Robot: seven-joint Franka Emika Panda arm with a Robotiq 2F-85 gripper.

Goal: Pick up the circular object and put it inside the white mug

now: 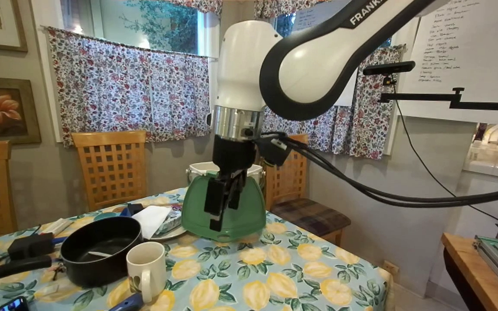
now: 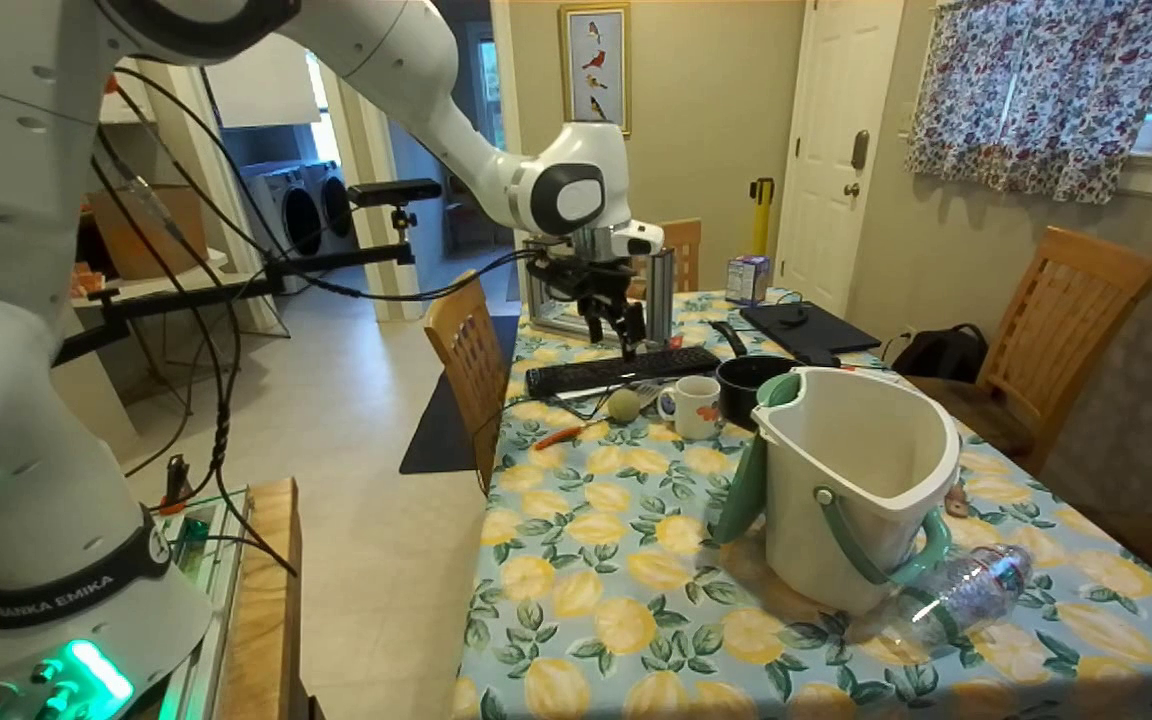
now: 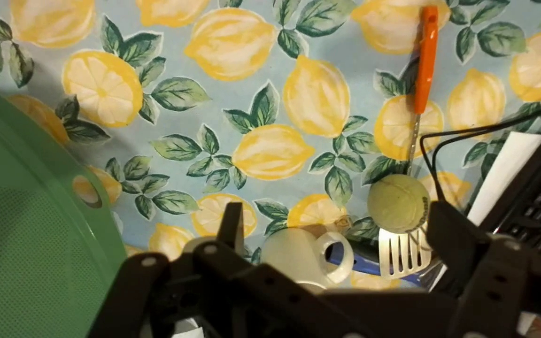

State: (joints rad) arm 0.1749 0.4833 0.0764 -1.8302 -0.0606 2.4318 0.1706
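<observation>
Hand [image 3: 336, 209]: released, fingers [image 3: 229, 225] spread wide, tips pointing down, held above the desk [image 2: 576, 660]. In an exterior view it hangs in front of a green lid [image 1: 249, 214]; cannot tell the gap between them. Arm [image 1: 244, 65] white with black trim, reaching in from the upper right of that view.

Ball [image 3: 398, 203], the circular object: yellow-green, seen between the spread fingers in the wrist view, close to the finger on that view's right. It overlaps a turner, orange handle [image 3: 425, 61] to one side, slotted head [image 3: 404, 256] to the other. Cannot tell whether the ball bears on the turner or on the lemon-print cloth [image 1: 275, 285].

White mug [image 3: 294, 253]: upright on the desk, near the ball but apart, its handle on the side toward the ball. Coloured print on its wall in both exterior views. Blue handle [image 3: 364, 265] just beside it, partly hidden.

Black pan [image 1: 102, 274]: just beside the mug, on the side away from the ball; contact unclear. Keyboard [image 2: 621, 372] near the ball; black cable [image 3: 486, 129] passes over the cloth close by.

Farther out: white bucket [image 2: 851, 480], upright, well apart from the ball, green lid at its side. Clear bottle [image 2: 971, 592] lying just beside the bucket. Metal frame [image 2: 671, 300], purple box [image 2: 747, 280] and flat black object [image 2: 806, 328] toward the far end in that view. Wooden chairs [image 1: 110, 138] stand around the desk.
</observation>
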